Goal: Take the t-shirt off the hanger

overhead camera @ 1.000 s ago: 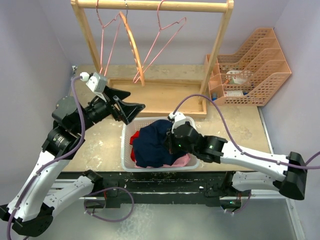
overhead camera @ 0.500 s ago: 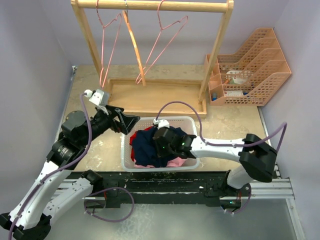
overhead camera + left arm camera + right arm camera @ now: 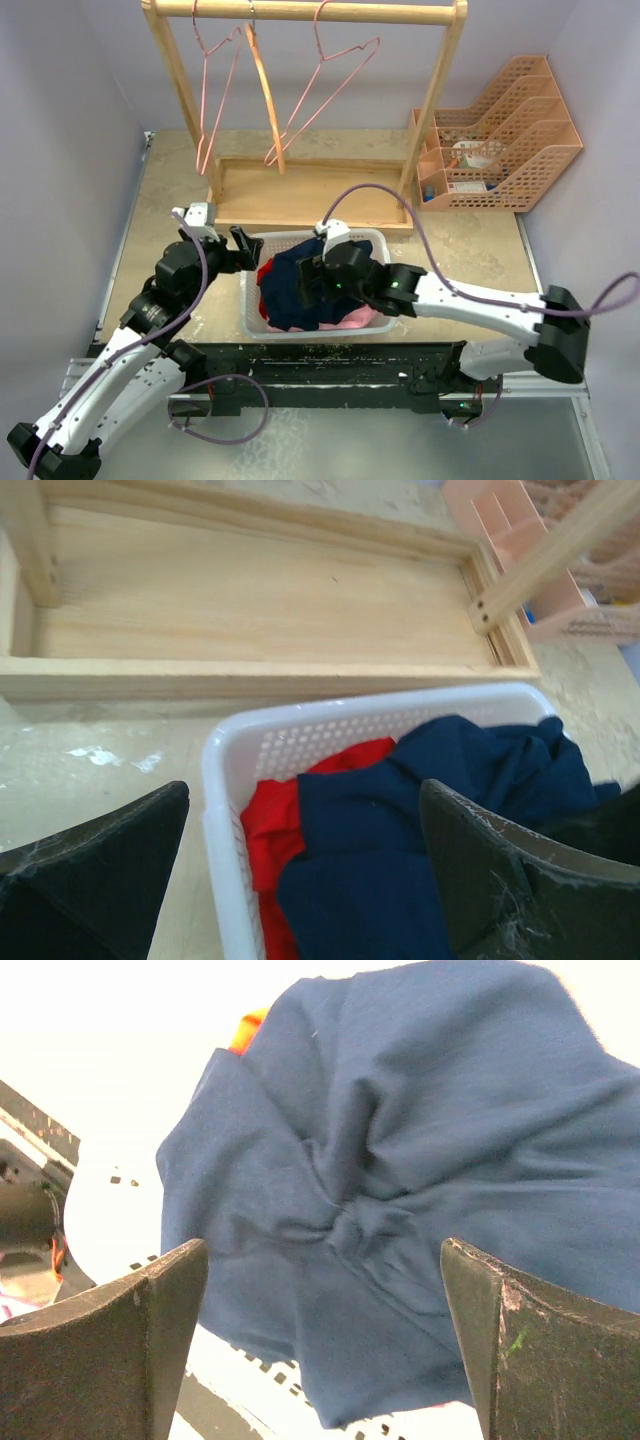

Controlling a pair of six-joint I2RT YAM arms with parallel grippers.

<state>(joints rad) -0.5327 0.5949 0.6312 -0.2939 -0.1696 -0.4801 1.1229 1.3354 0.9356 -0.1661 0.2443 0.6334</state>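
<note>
The navy t-shirt lies crumpled in the white basket, off any hanger. My right gripper hovers just over it, open, with the bunched navy cloth below its spread fingers and nothing between them. My left gripper stands open at the basket's left rim, looking across the t-shirt, holding nothing. Two bare pink wire hangers and an orange wooden hanger hang from the wooden rack.
A red garment and a pink one share the basket. The rack's wooden base tray sits just behind the basket. Orange file trays stand at the back right. Purple walls close in on both sides.
My right gripper has opened and let the navy t-shirt go in the basket. My left arm has drawn back and down to the basket's left rim. The hangers swing slightly.
</note>
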